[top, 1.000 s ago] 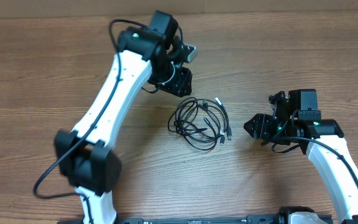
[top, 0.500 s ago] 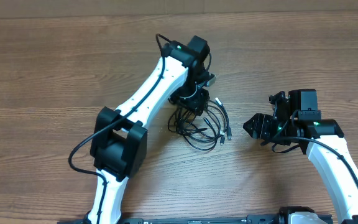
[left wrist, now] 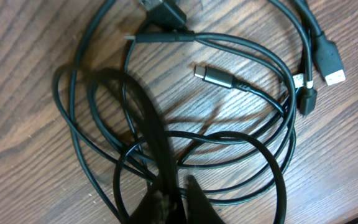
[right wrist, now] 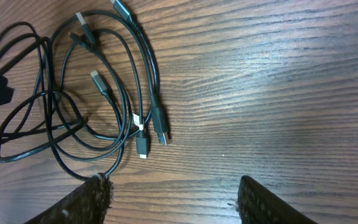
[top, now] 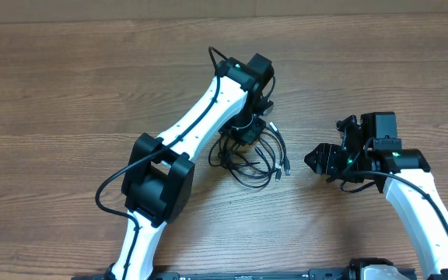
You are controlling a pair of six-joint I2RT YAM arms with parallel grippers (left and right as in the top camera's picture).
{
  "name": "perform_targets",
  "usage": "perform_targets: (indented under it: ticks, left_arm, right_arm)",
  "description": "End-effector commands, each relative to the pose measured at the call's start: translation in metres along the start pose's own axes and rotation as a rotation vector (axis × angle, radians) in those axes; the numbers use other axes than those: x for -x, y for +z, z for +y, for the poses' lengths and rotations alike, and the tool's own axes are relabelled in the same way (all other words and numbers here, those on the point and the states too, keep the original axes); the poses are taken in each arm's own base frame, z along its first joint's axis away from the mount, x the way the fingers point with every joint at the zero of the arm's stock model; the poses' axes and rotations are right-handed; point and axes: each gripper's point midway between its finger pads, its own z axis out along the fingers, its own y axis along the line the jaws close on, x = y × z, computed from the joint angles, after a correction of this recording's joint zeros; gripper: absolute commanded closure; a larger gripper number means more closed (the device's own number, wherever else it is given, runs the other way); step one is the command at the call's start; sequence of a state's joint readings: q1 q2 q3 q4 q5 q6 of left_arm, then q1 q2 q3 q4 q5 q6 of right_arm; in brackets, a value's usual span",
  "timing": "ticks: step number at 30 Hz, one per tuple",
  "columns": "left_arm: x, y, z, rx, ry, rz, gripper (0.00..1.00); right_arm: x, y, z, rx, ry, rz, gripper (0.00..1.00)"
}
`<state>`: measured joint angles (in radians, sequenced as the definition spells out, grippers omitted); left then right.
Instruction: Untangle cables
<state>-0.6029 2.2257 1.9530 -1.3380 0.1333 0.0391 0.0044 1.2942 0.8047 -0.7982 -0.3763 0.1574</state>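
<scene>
The cables (top: 253,158) lie as a loose tangle of thin black loops with small plug ends in the middle of the wooden table (top: 68,93). My left gripper (top: 248,134) is down on the tangle's back edge. In the left wrist view it (left wrist: 174,198) is shut on a cable strand that runs up between the fingers, and a silver-tipped plug (left wrist: 212,75) lies inside the loops. My right gripper (top: 318,159) stands open to the right of the tangle, apart from it. In the right wrist view its fingers (right wrist: 87,200) frame bare wood, with two plug ends (right wrist: 143,147) just ahead.
The left arm's white links (top: 197,124) reach diagonally from the front left over the table to the tangle. The right arm (top: 411,194) comes in from the front right corner. A thicker black cord (top: 107,194) hangs off the left arm.
The left arm swung from the back of the table down onto the tangle, and its jaws closed on a strand. The right arm and the cables have stayed put.
</scene>
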Motion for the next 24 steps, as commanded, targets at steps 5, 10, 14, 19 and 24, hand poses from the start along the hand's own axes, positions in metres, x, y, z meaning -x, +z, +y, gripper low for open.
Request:
perform_targets:
  ticks: [5, 10, 14, 19, 24]
  left_arm:
    - [0.014, -0.03, 0.001, 0.01, -0.061, -0.079, 0.96]
    - [0.025, -0.112, -0.006, 0.001, -0.019, -0.273, 0.96]
    - [0.024, -0.194, -0.018, -0.008, 0.03, -0.48, 0.96]
    - [0.004, -0.286, -0.026, -0.001, 0.054, -0.734, 0.94]
    - [-0.021, -0.337, -0.057, -0.149, 0.152, -0.88, 0.91]
  right_arm:
    - [0.003, -0.003, 0.001, -0.006, -0.004, -0.014, 0.36]
    - [0.003, -0.003, 0.001, -0.006, -0.003, -0.014, 0.36]
    - [0.003, -0.003, 0.001, -0.006, -0.004, -0.014, 0.36]
    - [0.002, -0.003, 0.001, -0.006, -0.003, -0.012, 0.36]
    - [0.005, -0.004, 0.019, 0.095, -0.036, -0.016, 0.32]
